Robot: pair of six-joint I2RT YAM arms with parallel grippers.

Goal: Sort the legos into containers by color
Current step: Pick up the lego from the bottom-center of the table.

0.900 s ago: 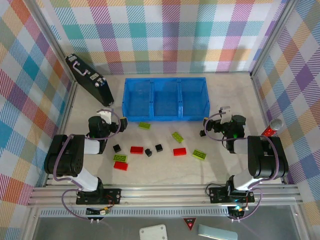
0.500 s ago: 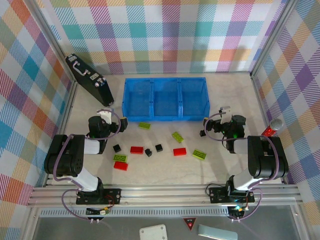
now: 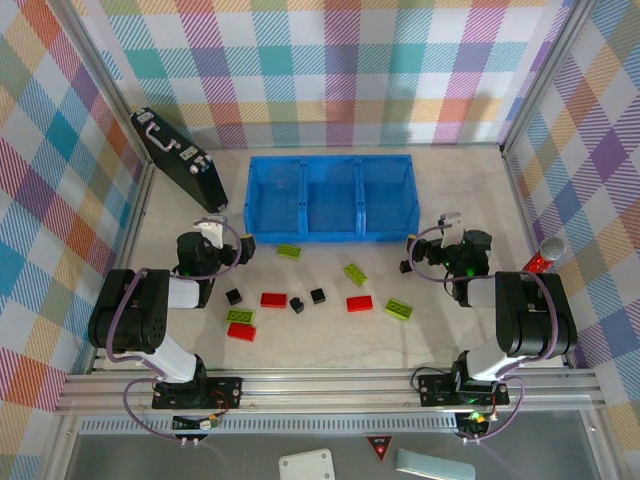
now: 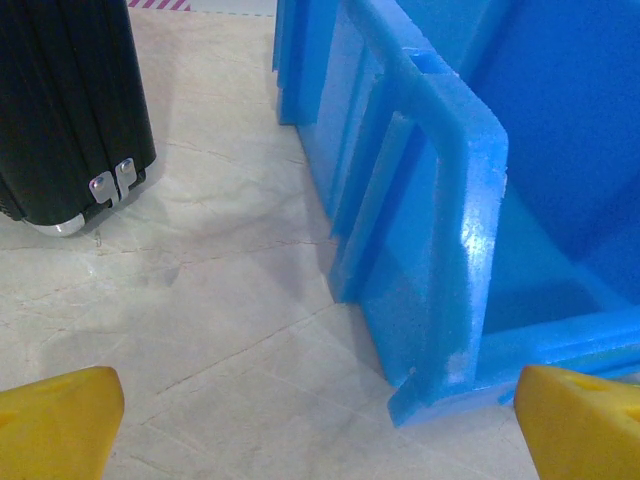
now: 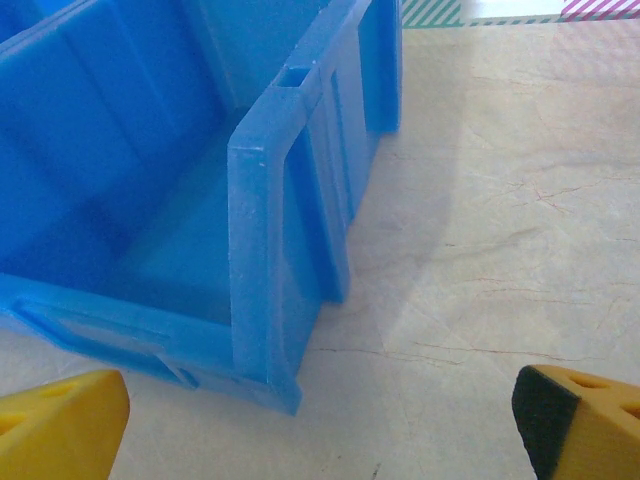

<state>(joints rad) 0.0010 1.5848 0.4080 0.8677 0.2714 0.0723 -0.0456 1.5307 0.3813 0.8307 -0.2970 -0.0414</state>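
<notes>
Treat the step in hand as the first pick: all three compartments of the tray (image 3: 330, 237) look bare in the overhead view, with the legos (image 3: 273, 299) scattered on the table (image 3: 450, 335) below it.

- **Left:** find the left gripper (image 3: 243, 241) just beside the tray's near-left corner, jaws wide and holding nothing; confirm this in its wrist view by the yellow fingertips (image 4: 55, 425) far apart at the lower corners; steer clear of the black case (image 3: 180, 160) at upper left; take the black cube (image 3: 233, 296) first, as it sits apart from its neighbours; leave the green brick (image 3: 239, 316) and red brick (image 3: 241, 332) lower down for later, being too close together to tell whether touching.
- **Every pick:** come straight down, straddle the short sides, and close only when low at the table.
- **Right:** find the right gripper (image 3: 410, 250) by the near-right corner, jaws likewise wide and empty; reach for the black piece (image 3: 405, 267) just below it, probably the easiest grab.
- **Placing:** fix one colour per compartment and keep to it; lift well above the tray wall before crossing; release low inside to avoid a bounce.
</notes>
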